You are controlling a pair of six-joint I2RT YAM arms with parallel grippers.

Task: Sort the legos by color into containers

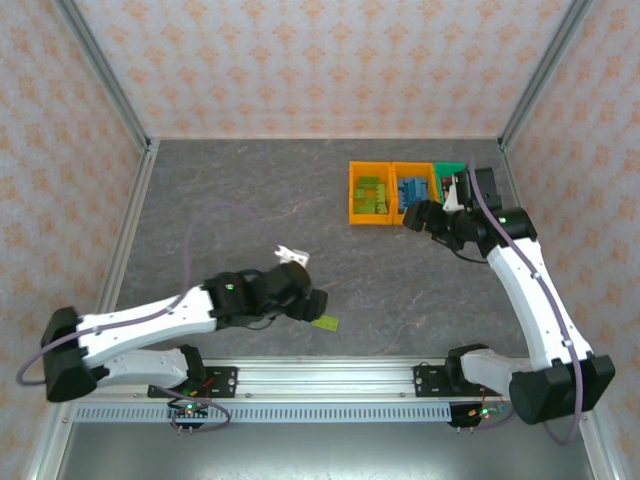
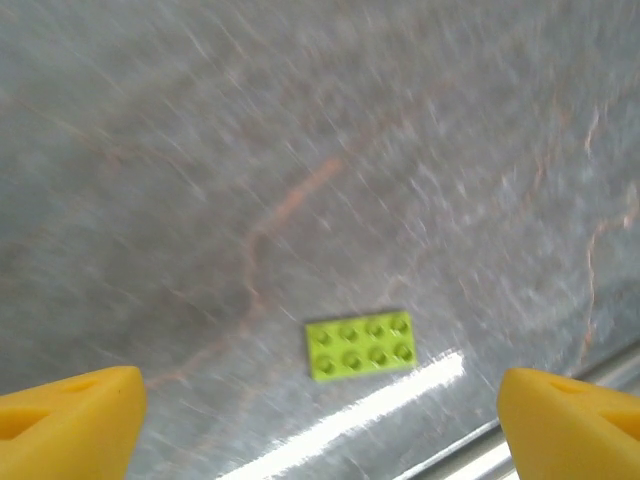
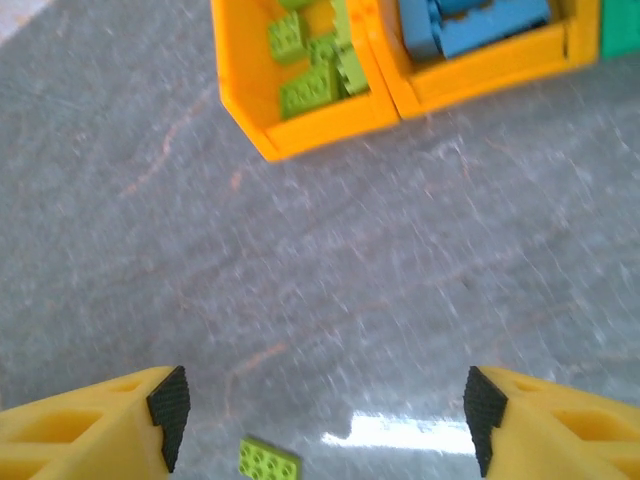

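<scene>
One lime green lego [image 1: 326, 322] lies flat on the grey table near the front rail. My left gripper [image 1: 312, 303] hovers just beside it, open. In the left wrist view the lego [image 2: 362, 345] sits studs up between and ahead of the yellow fingers [image 2: 70, 425], untouched. My right gripper [image 1: 428, 216] is open with nothing in it, in front of the containers. The orange bin [image 3: 300, 125] holds lime legos. A second orange bin [image 3: 480, 75] holds blue ones. The green bin [image 1: 449, 170] is partly hidden by the right arm. A lime lego [image 3: 268, 462] shows at the bottom edge of the right wrist view.
The three bins stand in a row at the back right. An aluminium rail [image 1: 330, 370] runs along the table's near edge, close to the loose lego. Patterned walls enclose the table on three sides.
</scene>
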